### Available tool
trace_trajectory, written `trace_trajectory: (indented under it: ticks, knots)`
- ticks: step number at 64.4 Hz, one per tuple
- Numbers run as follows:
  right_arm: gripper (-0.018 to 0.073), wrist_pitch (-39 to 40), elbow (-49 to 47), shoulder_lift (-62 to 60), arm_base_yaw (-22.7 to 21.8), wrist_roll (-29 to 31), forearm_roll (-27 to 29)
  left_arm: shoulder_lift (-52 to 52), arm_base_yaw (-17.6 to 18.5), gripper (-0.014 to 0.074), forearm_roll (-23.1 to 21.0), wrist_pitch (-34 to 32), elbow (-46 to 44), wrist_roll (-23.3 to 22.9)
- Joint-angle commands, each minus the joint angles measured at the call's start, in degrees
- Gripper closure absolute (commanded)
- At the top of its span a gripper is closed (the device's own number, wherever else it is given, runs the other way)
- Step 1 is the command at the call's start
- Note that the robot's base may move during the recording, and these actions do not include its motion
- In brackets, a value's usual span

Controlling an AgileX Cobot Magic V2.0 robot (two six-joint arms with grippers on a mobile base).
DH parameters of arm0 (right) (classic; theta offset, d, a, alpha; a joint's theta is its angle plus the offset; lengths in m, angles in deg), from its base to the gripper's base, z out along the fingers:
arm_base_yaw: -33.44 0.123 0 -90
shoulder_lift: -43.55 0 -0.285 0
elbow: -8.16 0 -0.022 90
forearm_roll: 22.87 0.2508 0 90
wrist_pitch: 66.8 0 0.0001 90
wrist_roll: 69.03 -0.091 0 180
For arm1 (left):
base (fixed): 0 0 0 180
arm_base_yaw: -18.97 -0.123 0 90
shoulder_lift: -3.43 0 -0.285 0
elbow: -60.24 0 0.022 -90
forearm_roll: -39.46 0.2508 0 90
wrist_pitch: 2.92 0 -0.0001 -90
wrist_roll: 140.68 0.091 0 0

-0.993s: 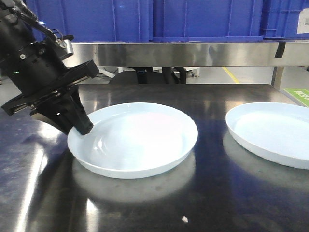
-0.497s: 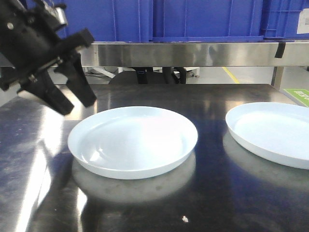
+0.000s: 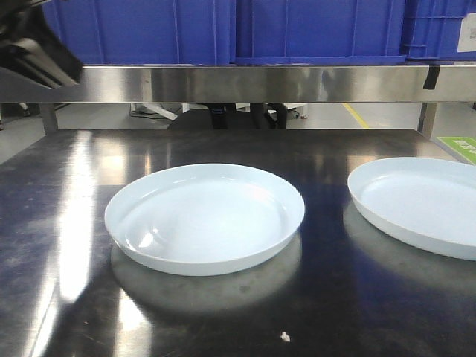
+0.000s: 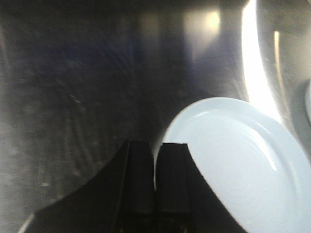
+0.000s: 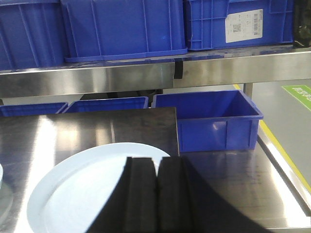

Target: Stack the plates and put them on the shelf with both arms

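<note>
Exterior front-facing view gives us the centre plate (image 3: pixel 204 216): round, shallow, pale bluish-white and glossy, with a low upturned rim. It lies flat on the dark, scratched steel tabletop (image 3: pixel 335 312), which mirrors it faintly. To the right of the centre plate, well apart from it, lies the second plate (image 3: pixel 416 204), of the same shape and cut off by the picture's edge. Behind the centre plate runs the brushed-metal front rail of the shelf (image 3: pixel 260 83), with ribbed blue plastic crates (image 3: pixel 312 30) on top. A small white crumb (image 3: pixel 284 337) lies in front of the centre plate.

From the left wrist we see our left gripper (image 4: pixel 155 145) above and left of the centre plate, its black flat fingers drawn together to a thin slit and holding nothing. Our right gripper (image 5: pixel 156 162) is held level, short of the second plate, fingers pressed together, also empty.

A second ago the left gripper's fingers touched the centre plate's left rim; now it has lifted clear, with only a dark part in the upper left corner. Neither plate has shifted.
</note>
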Motion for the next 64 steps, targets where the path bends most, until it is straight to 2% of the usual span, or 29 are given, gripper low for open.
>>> trace_trajectory:
  ticks: [1, 5, 14, 19, 23, 28, 39, 49, 54, 61, 64]
  knots:
    - [0.0510, 5.1, 0.1, -1.1, 0.0, 0.1, -0.5, -5.5, 0.5, 0.0516, 2.7, -9.5, 2.7, 0.1]
    - [0.0510, 5.1, 0.1, -1.1, 0.0, 0.1, -0.5, -8.7, 0.5, 0.0516, 5.2, -13.1, 6.0, 0.1]
    - [0.0510, 5.1, 0.1, -1.1, 0.0, 0.1, -0.5, -15.2, -0.1, 0.0516, 6.2, -20.6, 12.2, 0.2]
    - [0.0510, 5.1, 0.1, -1.1, 0.0, 0.1, -0.5, -19.2, -1.0, 0.0516, 11.4, -24.0, 15.8, 0.2]
    - [0.0510, 5.1, 0.1, -1.1, 0.0, 0.1, -0.5, -22.2, -1.6, 0.0516, 17.4, -25.7, 18.5, 0.2]
    - [0.0510, 5.1, 0.1, -1.1, 0.0, 0.1, -0.5, -25.9, -2.9, 0.0516, 20.6, -28.4, 21.8, 0.2]
    - [0.0510, 5.1, 0.1, -1.1, 0.0, 0.1, -0.5, -35.1, -4.9, 0.0516, 20.6, -36.9, 29.4, 0.2]
    - [0.0510, 5.1, 0.1, -1.1, 0.0, 0.1, -0.5, -43.5, -5.0, 0.0516, 20.1, -44.3, 35.7, 0.2]
    - [0.0510, 5.1, 0.1, -1.1, 0.0, 0.1, -0.5, -47.2, -5.1, 0.0516, 17.7, -45.2, 38.1, 0.2]
    - [0.0510, 5.1, 0.1, -1.1, 0.0, 0.1, -0.5, -51.9, -6.0, 0.0516, 12.0, -45.1, 39.8, 0.2]
    - [0.0510, 5.1, 0.1, -1.1, 0.0, 0.1, -0.5, -53.3, -6.8, 0.0516, 11.6, -44.7, 40.1, 0.2]
